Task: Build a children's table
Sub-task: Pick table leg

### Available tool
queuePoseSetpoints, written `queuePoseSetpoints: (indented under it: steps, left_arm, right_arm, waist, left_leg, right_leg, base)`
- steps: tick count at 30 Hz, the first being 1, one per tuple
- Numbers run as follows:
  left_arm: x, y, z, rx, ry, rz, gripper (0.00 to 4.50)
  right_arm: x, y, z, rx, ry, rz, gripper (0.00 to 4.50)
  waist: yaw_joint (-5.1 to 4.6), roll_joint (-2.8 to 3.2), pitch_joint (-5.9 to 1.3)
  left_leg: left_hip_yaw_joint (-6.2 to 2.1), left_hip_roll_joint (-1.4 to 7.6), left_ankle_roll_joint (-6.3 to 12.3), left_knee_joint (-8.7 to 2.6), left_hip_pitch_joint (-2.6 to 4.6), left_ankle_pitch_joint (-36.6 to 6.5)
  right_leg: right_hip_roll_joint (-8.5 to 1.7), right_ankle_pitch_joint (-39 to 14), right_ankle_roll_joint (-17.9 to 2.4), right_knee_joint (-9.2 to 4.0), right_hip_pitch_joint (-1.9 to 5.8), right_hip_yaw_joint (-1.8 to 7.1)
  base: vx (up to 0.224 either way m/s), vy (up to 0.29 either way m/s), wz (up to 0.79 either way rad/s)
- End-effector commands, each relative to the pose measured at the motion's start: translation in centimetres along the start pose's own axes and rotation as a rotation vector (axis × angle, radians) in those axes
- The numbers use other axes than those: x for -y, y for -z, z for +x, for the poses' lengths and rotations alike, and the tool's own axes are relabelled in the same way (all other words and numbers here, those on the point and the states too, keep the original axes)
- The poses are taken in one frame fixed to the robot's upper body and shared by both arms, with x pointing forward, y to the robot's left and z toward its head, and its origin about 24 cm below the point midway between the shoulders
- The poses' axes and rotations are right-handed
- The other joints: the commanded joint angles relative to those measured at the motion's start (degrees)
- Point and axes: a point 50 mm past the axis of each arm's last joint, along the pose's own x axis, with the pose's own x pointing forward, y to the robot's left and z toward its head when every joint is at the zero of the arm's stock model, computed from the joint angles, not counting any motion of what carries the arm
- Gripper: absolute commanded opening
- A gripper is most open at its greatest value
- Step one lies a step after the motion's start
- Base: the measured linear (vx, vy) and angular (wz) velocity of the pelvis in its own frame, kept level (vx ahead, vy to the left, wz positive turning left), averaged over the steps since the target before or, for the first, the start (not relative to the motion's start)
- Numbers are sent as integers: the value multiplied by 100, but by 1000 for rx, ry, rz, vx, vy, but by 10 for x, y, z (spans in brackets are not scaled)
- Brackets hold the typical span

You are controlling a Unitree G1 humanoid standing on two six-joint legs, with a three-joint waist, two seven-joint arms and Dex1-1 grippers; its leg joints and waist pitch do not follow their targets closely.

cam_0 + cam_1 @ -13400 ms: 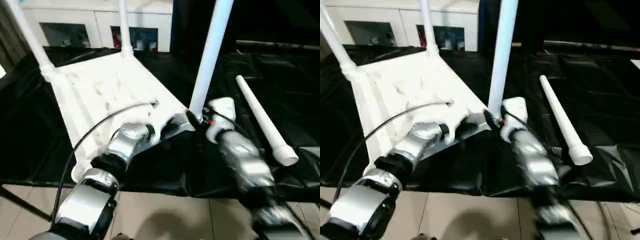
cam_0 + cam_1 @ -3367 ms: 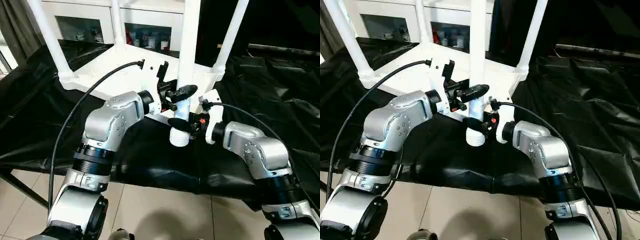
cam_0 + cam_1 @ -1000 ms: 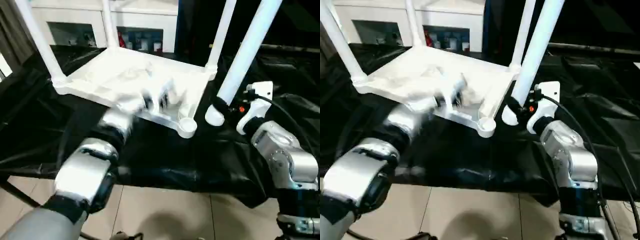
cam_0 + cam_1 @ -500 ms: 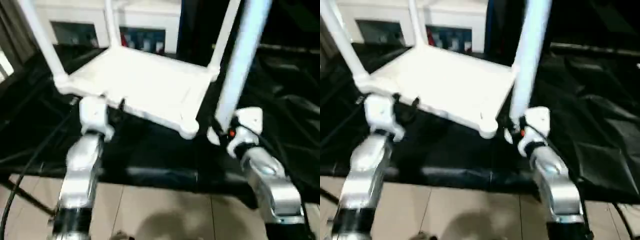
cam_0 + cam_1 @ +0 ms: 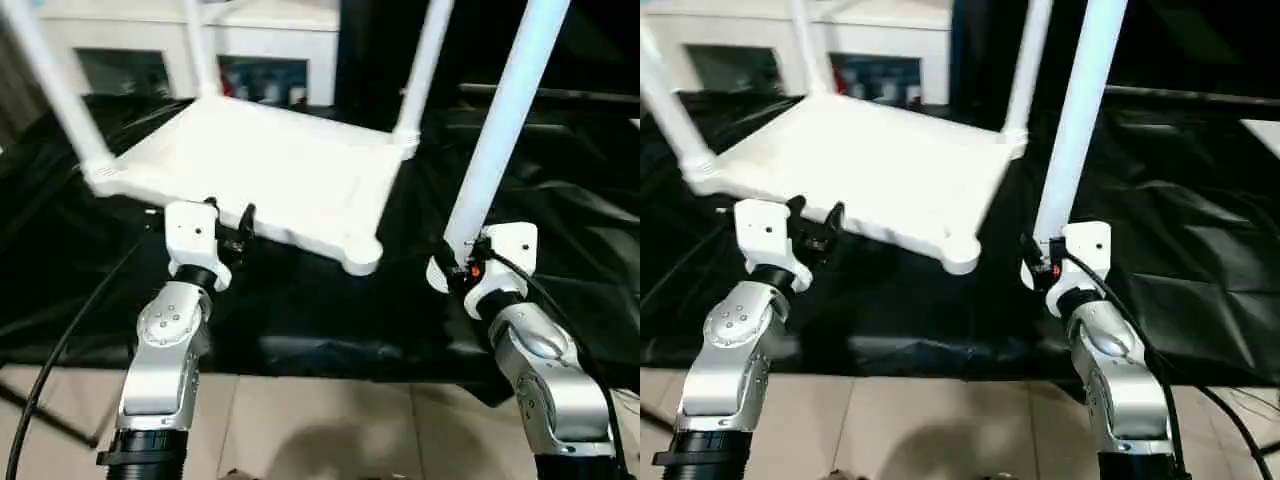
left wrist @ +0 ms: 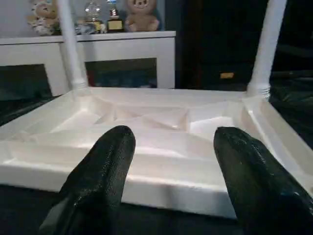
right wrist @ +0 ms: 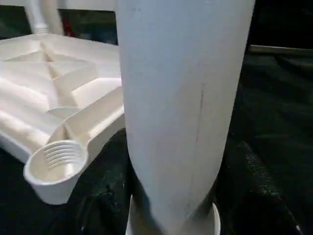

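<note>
I have the white plastic rectangular tabletop [image 5: 250, 170] lying upside down on the crinkled black sheet [image 5: 580, 210] that covers the work surface, ribbed underside up, and I count three long white tubular legs already standing in its corner sockets: one at the near left [image 5: 55, 85], one at the far left [image 5: 197, 50] and one at the far right [image 5: 425, 65]. The round ribbed socket at the near right corner [image 7: 56, 159] gapes empty, so one leg is left to fit. That fourth white tubular leg [image 5: 500, 120] is clamped near its lower end in my right gripper [image 7: 171, 196], upright with a slight lean, just to the right of the open socket and apart from it. My left gripper [image 6: 171, 161] is spread wide with nothing in it, poised just short of the tabletop's near long edge. I judge the remaining room as tight: the near corner sits close to the front edge of the surface, while to the right there is bare sheet. The white cabinet with glass doors [image 5: 260, 45] stands well behind.
</note>
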Motion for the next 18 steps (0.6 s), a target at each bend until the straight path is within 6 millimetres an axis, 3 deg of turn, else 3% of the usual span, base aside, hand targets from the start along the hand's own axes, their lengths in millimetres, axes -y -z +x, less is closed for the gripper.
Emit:
queuePoseSetpoints:
  steps: [1,3,4,5,6,7,9,11,13,14,15,16,17,18]
  left_arm:
    - [2,-4,0,4,9,3,307]
    - [2,-4,0,2,10,1,307]
    - [2,-4,0,1,10,0,307]
    - [2,-4,0,0,10,0,307]
    - [2,-4,0,0,10,0,307]
    - [2,-4,0,0,10,0,307]
    - [2,-5,0,-1,8,-2,307]
    - [2,-6,-1,-1,6,-3,307]
    - [1,-6,-1,-2,6,-3,307]
    - [1,-6,-1,-2,3,-2,307]
    - [1,-6,-1,-1,2,-2,307]
    - [1,-7,-1,0,0,-2,307]
    - [0,-7,-1,0,-2,-2,307]
    - [0,-7,-1,0,-3,-1,307]
  right_arm:
    - [-1,-7,-2,40,1,1,188]
    - [-1,-7,-1,40,-3,-1,188]
    - [-2,-7,-1,40,-4,-2,188]
    - [-2,-7,0,41,-5,-2,188]
    - [-2,-7,0,41,-5,-2,188]
    - [-2,-7,0,41,-5,-2,188]
    - [-3,-7,0,42,-9,-4,188]
    - [-4,-7,0,37,-28,-19,188]
    - [-5,-7,1,34,-36,-27,188]
    - [-7,-6,1,5,-72,-28,188]
    - [-9,-6,0,3,-89,-58,188]
    - [-10,-6,0,2,-96,-84,188]
    - [-11,-6,0,6,-94,-93,188]
    - [-10,-7,1,16,-85,-90,188]
  waist:
    - [-120,62,-218]
    - [-235,63,-221]
    - [-286,50,-232]
    - [-305,37,-249]
    - [-309,22,-283]
    - [-306,19,-338]
    - [-317,22,-385]
    - [-309,28,-443]
    - [-292,44,-468]
    - [-189,-56,-460]
    - [-182,52,-544]
    - [-199,124,-582]
    - [-238,111,-572]
    - [-242,161,-549]
  left_leg:
    - [-143,78,-54,-471,342,-4041]
    - [-203,102,-68,-524,278,-4124]
    - [-178,41,-60,-471,324,-3990]
    - [-162,9,-41,-440,317,-3830]
    - [-136,-31,10,-424,240,-3429]
    - [-122,-36,90,-440,154,-2978]
    - [-104,-12,224,-461,116,-2557]
    - [-59,10,444,-455,140,-1977]
    - [-31,4,591,-437,156,-1663]
    - [-140,-167,1125,-344,-285,-1079]
    - [-229,-262,1775,-190,-387,-331]
    - [-325,-328,2216,-86,-360,400]
    - [-389,-358,2395,-52,-353,725]
    - [-513,-404,2622,-34,-215,1173]
  right_leg:
    - [-54,-3930,-14,-643,94,-112]
    - [-148,-3720,-138,-564,292,-109]
    - [-190,-3920,-202,-619,253,-89]
    - [-210,-4013,-226,-632,265,-77]
    - [-247,-4093,-269,-626,333,-30]
    - [-265,-3875,-382,-579,420,37]
    - [-227,-3357,-652,-494,449,85]
    - [-179,-2367,-1164,-376,484,117]
    - [-162,-1848,-1419,-307,512,119]
    - [-255,-1401,-1420,-309,804,-6]
    - [-400,-1017,-1201,-333,941,-155]
    - [-326,-696,-1126,-294,943,-285]
    - [-249,-583,-1094,-266,933,-337]
    - [-118,-583,-1043,-236,899,-445]
  base:
    - [0,0,0]
    - [36,13,-8]
    - [72,16,-12]
    - [108,13,-17]
    - [69,1,-8]
    - [73,-11,-8]
    - [35,-9,-2]
    - [87,-21,1]
    - [109,-12,5]
    - [107,-7,6]
    - [95,17,25]
    - [101,27,53]
    - [101,27,53]
    - [115,17,61]
